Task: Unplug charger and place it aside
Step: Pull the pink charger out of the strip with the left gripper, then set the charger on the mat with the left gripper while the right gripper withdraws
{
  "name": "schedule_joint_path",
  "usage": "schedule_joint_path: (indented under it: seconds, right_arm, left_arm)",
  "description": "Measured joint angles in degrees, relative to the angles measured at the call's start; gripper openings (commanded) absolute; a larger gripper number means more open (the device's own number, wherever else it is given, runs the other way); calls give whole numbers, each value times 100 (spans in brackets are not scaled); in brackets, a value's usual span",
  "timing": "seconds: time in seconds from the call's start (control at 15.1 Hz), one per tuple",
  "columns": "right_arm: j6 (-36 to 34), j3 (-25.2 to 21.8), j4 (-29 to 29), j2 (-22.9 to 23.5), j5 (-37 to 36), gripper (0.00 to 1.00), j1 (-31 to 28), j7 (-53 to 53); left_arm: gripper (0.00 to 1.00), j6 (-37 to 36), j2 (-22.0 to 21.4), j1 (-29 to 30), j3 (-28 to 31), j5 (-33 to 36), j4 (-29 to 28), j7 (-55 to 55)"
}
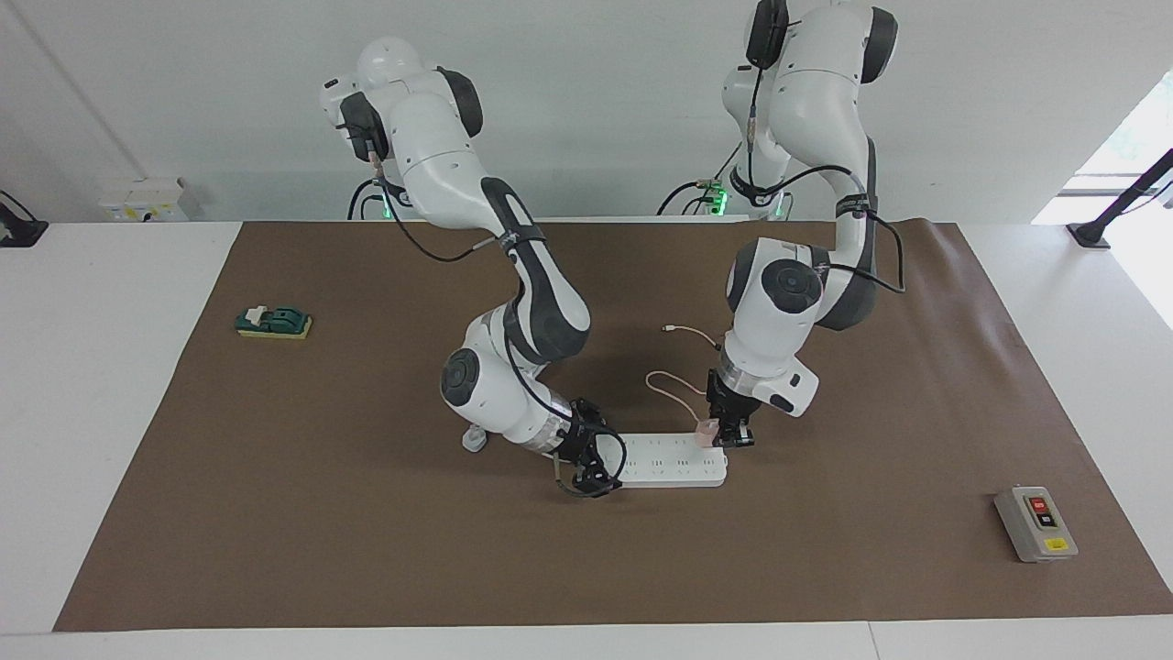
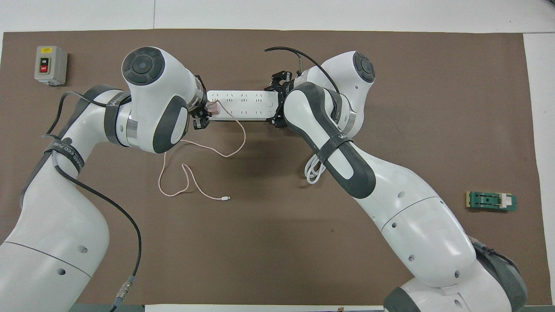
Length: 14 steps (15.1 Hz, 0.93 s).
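Charger (image 1: 707,433) plugged in power strip (image 1: 674,460), left gripper (image 1: 731,434) clamping it; right gripper (image 1: 596,467) clamping strip; brown mat (image 1: 275,458), white wall.

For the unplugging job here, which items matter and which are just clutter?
In play:
- charger, in the strip's end socket, left end effector at it
- cable
- power strip, right end effector at its other end

Lying about:
- switch box, toward the left arm's end
- green block, toward the right arm's end
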Motion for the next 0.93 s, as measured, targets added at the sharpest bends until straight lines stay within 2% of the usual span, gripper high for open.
schedule_joint_path:
  seconds: [0.2, 0.26, 0.4, 0.6, 0.73, 0.93]
  right_arm:
    - [54, 5, -55, -31, 0, 75, 8, -8]
    - [80, 5, -81, -46, 0, 78, 15, -13]
    - [105, 5, -107, -63, 0, 100, 21, -17]
    - [110, 5, -126, -85, 0, 100, 37, -20]
    - [94, 3, -147, -198, 0, 100, 34, -20]
    - [-81, -31, -376, -611, 0, 100, -61, -20]
  left_arm:
    - [0, -429, -315, 290, 36, 5, 138, 389]
    - [0, -625, -410, 445, 37, 5, 140, 630]
    - [0, -1071, -576, 849, 30, -26, 140, 1325]
    - [0, -1674, -777, 1596, 49, -147, 85, 2995]
    - [0, -1738, -850, 2059, 60, -159, -103, 4108]
    - [0, -1721, -984, 2736, 66, -179, -542, 5875]
